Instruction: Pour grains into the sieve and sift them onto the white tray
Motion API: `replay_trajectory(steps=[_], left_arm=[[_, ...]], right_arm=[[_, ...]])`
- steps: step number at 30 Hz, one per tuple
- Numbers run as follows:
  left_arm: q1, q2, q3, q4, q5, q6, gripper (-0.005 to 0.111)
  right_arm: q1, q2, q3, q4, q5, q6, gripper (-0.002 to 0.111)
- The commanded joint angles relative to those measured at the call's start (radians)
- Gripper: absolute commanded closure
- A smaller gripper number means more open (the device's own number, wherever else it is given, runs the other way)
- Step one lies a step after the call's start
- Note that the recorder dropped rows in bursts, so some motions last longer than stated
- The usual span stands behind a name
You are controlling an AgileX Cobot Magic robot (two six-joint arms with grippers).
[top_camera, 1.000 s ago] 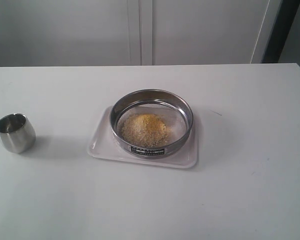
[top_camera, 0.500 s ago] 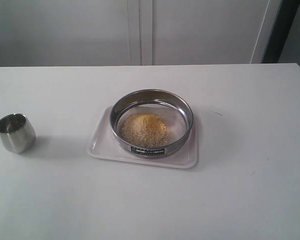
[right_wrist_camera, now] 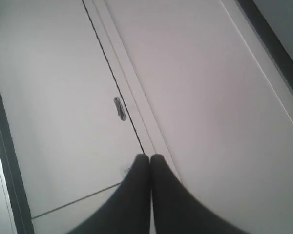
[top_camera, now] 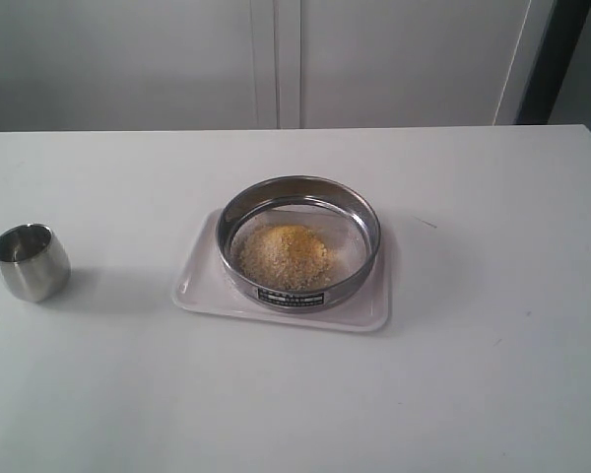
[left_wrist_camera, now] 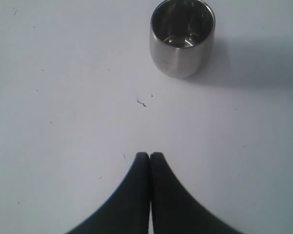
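I see a white table (top_camera: 473, 374) with white cupboard doors (top_camera: 394, 59) behind. The sieve (top_camera: 276, 292) sits on the white tray (top_camera: 199, 288) in the middle, the grains (top_camera: 284, 254) piled inside. My left gripper (left_wrist_camera: 150, 156) and right gripper (right_wrist_camera: 150, 157) are both pressed together, empty.

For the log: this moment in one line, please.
grains: in sieve | sieve: on white tray | left claw: shut | right claw: shut

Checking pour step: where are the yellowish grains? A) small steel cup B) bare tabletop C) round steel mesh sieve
C: the yellowish grains lie piled inside the round steel mesh sieve on the flat white rectangular tray; the small steel cup looks empty.
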Motion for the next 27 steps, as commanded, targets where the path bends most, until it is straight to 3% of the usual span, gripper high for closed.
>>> replay_trajectory(steps=[1, 14, 27], left_arm=[[-0.004, -0.009, 0.008, -0.011, 0.004, 0.0, 0.107], [-0.004, -0.009, 0.008, -0.011, 0.004, 0.0, 0.107], [-0.004, -0.009, 0.008, -0.011, 0.004, 0.0, 0.107]], right_arm=[[0.002, 0.156, -0.071, -0.134, 0.008, 0.003, 0.108], [0.002, 0.685, -0.292, -0.429, 0.152, 0.005, 0.108], [0.008, 1.022, -0.447, -0.487, 0.618, -0.06, 0.108]])
